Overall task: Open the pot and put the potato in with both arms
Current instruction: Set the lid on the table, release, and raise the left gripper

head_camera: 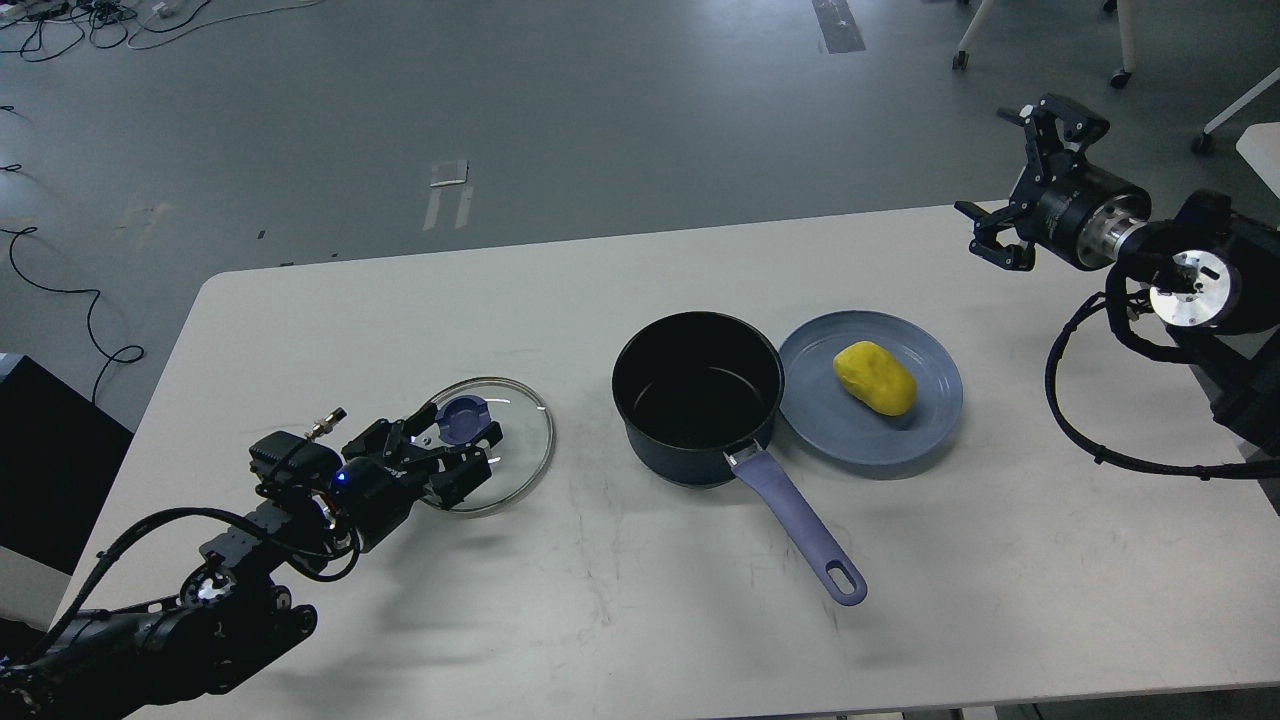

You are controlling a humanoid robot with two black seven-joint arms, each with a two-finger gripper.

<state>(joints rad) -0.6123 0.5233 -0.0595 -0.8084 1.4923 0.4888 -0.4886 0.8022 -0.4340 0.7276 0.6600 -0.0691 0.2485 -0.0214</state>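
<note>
The black pot [698, 395] stands open at the table's middle, its blue handle [800, 530] pointing to the front right. The yellow potato [875, 377] lies on a blue plate [930, 420] just right of the pot. The glass lid [520, 450] with a blue knob [463, 418] lies flat on the table left of the pot. My left gripper [462, 440] has its fingers on either side of the knob and no longer holds it. My right gripper [995, 170] is open and empty, held in the air above the table's far right corner.
The white table [640, 620] ends close behind my right gripper and at the front. Grey floor with cables and chair legs lies beyond. A dark box [50, 450] stands left of the table.
</note>
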